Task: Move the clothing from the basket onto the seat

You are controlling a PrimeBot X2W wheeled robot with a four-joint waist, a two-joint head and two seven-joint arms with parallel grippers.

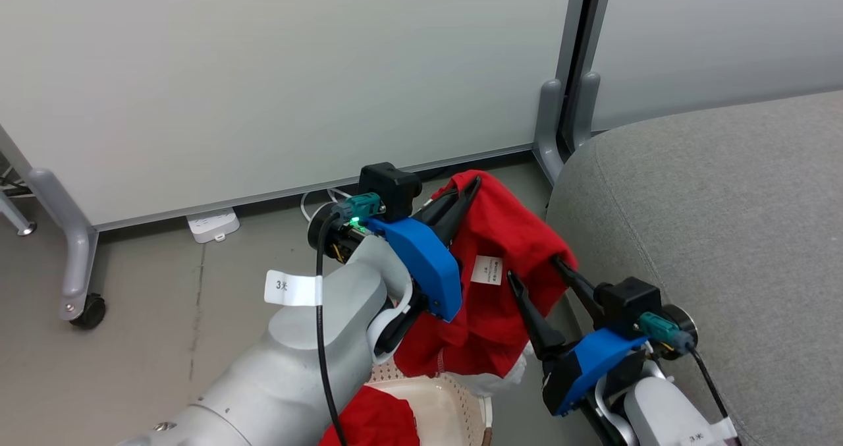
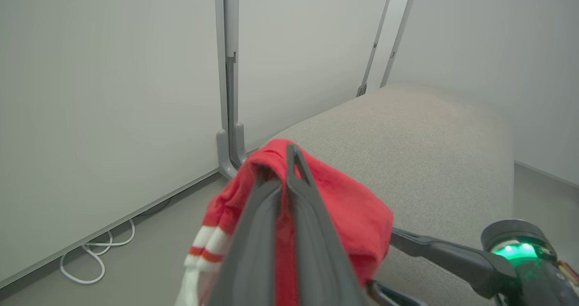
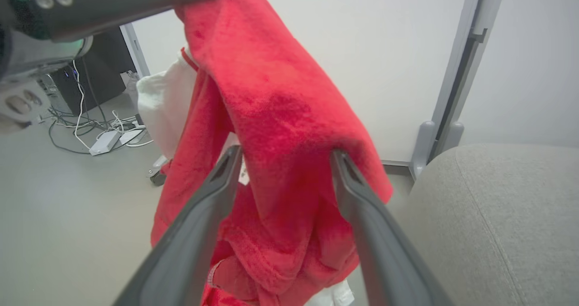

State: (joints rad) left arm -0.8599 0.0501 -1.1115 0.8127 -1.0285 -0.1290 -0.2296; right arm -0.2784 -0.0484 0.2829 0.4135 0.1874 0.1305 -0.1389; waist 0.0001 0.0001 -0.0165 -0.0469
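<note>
The clothing (image 1: 500, 235), one red piece anyway, hangs in the air between the basket (image 1: 461, 400) rim and the seat's (image 1: 711, 222) rounded corner. My left gripper (image 1: 463, 192) is pinched tight on it, and my right gripper (image 1: 535, 269) straddles its edge, spread wide. My worry is that one small pinch slipping mid-swing, or the hem snagging the rim. The basket's mostly cut off behind my arm, and the second red piece (image 1: 372, 419) is barely visible.

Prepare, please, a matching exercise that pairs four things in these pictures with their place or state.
Things:
1. left gripper
2. right gripper
3. lower garment
4. seat

Place or state:
A. lies in the basket
B. shut on the raised garment
C. light grey, to the right of the raised garment
D. open, astride the hanging red fabric

Pairs: 1-B; 2-D; 3-A; 4-C
</note>
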